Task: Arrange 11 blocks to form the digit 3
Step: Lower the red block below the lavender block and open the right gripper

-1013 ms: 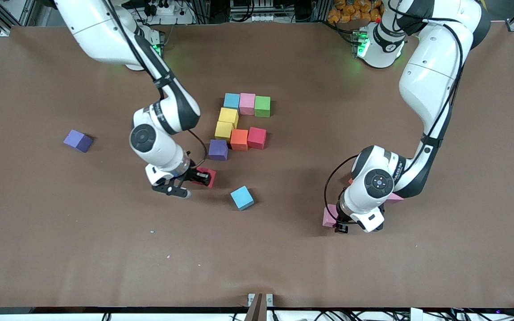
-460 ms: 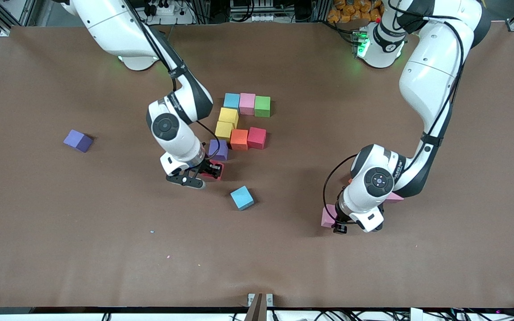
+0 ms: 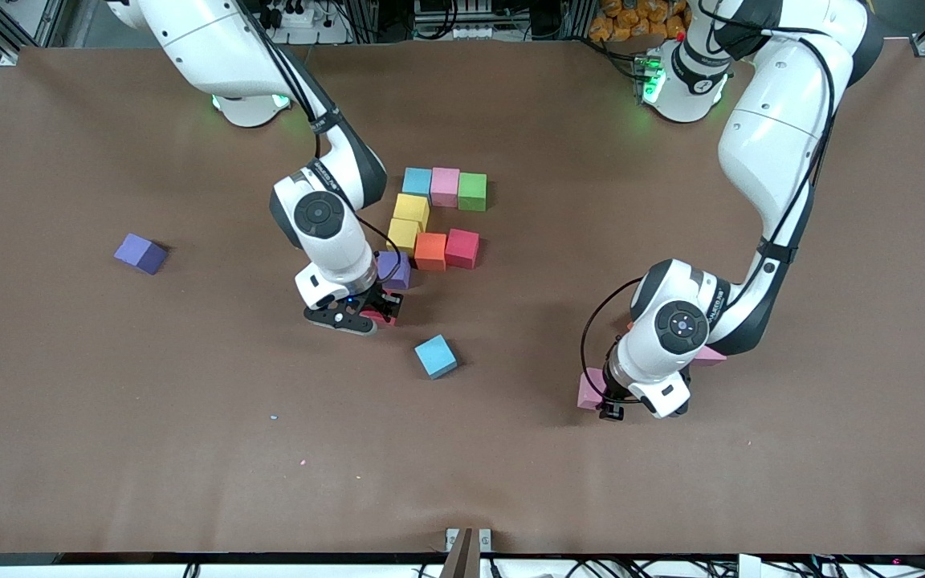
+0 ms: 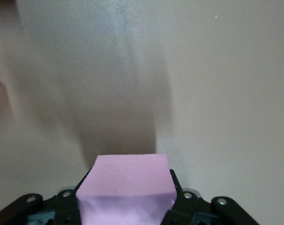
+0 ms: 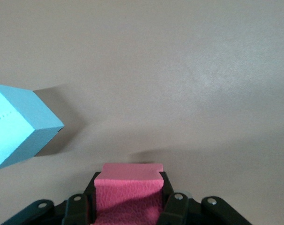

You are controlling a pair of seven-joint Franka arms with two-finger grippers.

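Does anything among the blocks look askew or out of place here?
Mildly. The loose light blue block and the stray purple block sit rotated, apart from the squared-up cluster. Nothing looks damaged or spilled.

High front camera faces the arms; wrist cameras look close, apparently downward.

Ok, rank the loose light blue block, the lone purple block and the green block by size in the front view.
1. loose light blue block and lone purple block: alike, unranked.
2. green block: slightly smaller-looking, perhaps only because farther from the camera.
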